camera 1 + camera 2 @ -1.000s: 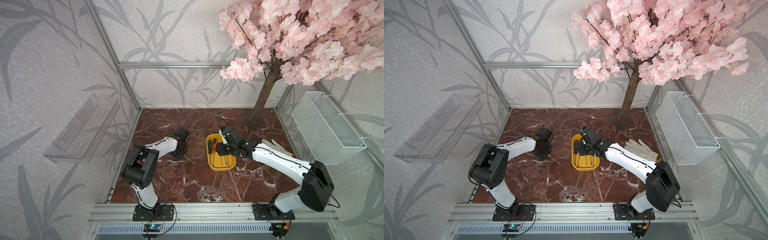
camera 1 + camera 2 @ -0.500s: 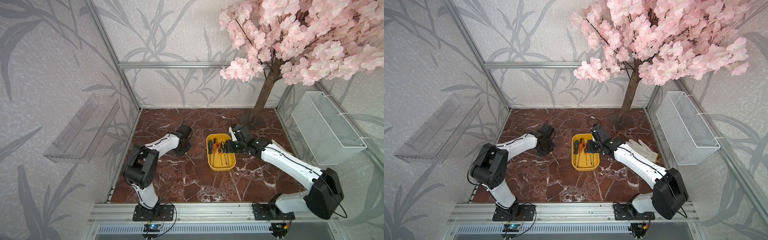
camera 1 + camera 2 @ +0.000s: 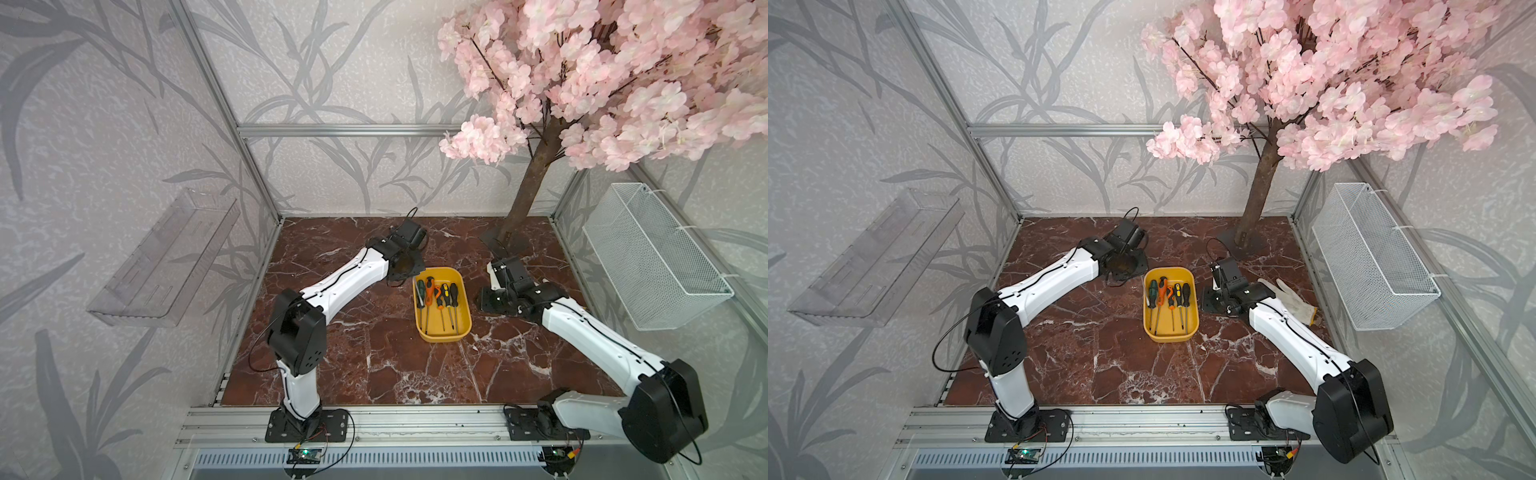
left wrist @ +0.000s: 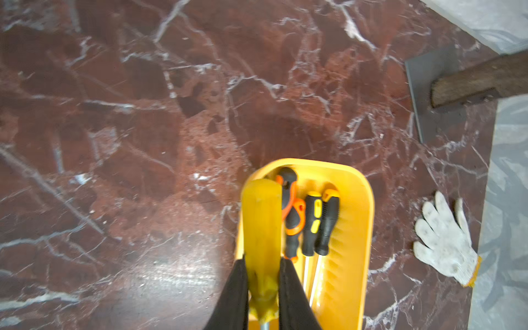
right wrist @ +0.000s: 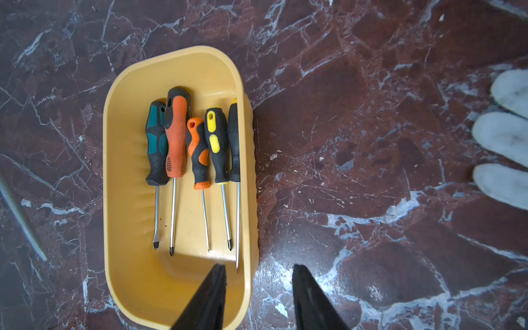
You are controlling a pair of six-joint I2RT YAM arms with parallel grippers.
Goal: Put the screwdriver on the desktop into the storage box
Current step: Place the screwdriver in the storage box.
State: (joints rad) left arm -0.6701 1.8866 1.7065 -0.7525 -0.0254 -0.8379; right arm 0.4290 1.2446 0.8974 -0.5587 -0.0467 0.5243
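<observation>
Left wrist view. The left gripper (image 4: 263,258) clamps both black fingers (image 4: 233,291) on a yellow-handled screwdriver (image 4: 262,223), whose handle overlaps one long wall of the storage box (image 4: 367,228). Inside the box, five further screwdrivers (image 4: 311,223) lie side by side, handles touching. Beyond the box's far long wall, a white glove (image 4: 445,243) lies on the desktop (image 4: 143,114). Well past the box's end stands a tree trunk (image 4: 480,83) on a grey base plate (image 4: 428,80).

In the left wrist view the shaft of the yellow-handled screwdriver (image 4: 262,225) is cut off by the picture's edge, and its blurred handle hides part of the storage box (image 4: 363,217). The right wrist view shows only three fingertips of the white glove (image 5: 504,134). Both top views show the left gripper (image 4: 262,259) at the end of its arm.
</observation>
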